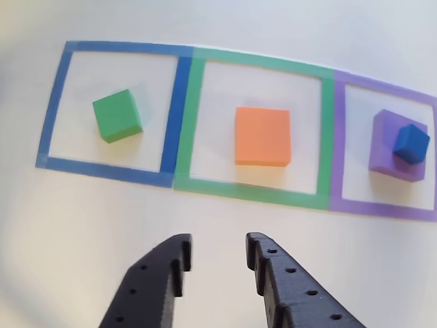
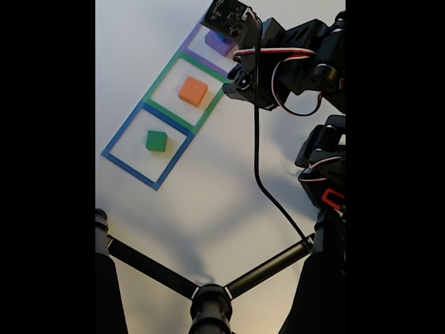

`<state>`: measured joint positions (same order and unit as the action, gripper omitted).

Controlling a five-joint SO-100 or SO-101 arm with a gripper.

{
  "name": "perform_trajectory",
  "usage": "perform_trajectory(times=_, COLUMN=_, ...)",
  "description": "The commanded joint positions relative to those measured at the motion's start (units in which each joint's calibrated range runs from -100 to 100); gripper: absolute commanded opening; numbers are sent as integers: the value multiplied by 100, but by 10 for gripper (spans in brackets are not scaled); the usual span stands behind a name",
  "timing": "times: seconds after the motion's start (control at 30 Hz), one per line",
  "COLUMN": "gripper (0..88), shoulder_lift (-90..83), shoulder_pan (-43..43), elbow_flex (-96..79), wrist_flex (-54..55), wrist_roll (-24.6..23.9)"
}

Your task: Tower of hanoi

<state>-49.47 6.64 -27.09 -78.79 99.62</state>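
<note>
In the other view, the gripper (image 1: 218, 256) hangs at the bottom of the frame, jaws apart and empty. The green cube (image 1: 117, 115) sits upper left in the blue square, the orange block (image 1: 262, 136) in the centre, and the blue cube (image 1: 411, 143) on the purple block (image 1: 396, 145) at right. In the fixed view, the arm (image 2: 292, 66) hides the purple block's square at the top; a blind reach there could knock the blue cube off.

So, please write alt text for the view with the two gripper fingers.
An open black gripper hovers before three taped squares: a green cube in the blue, an orange block in the green, a blue cube atop a purple block in the purple.
</note>
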Motion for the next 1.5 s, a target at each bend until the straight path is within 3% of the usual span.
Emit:
perform_trajectory(times=0.0, gripper=226, shoulder_lift=-269, shoulder_pan=308, elbow_flex=-513, wrist_flex=784, wrist_roll=38)
perform_trajectory(times=0.2, gripper=301, shoulder_lift=-349, shoulder_pan=453, elbow_flex=-1549, wrist_flex=2160, wrist_roll=38)
perform_trajectory(times=0.47, gripper=357, shoulder_lift=-413, shoulder_pan=575, elbow_flex=-3611, wrist_flex=5163, wrist_roll=38)
perform_trajectory(times=0.67, gripper=365, shoulder_lift=-213, shoulder_pan=552, elbow_flex=-5174, wrist_flex=7648, wrist_roll=38)
perform_trajectory(times=0.87, gripper=375, shoulder_lift=100, shoulder_pan=552, elbow_flex=-6019, wrist_flex=9089, wrist_roll=38)
perform_trajectory(times=1.13, gripper=380, shoulder_lift=1887, shoulder_pan=590, elbow_flex=-6346, wrist_flex=11412, wrist_roll=38)
perform_trajectory(times=1.47, gripper=380, shoulder_lift=4355, shoulder_pan=674, elbow_flex=-5974, wrist_flex=13484, wrist_roll=38)
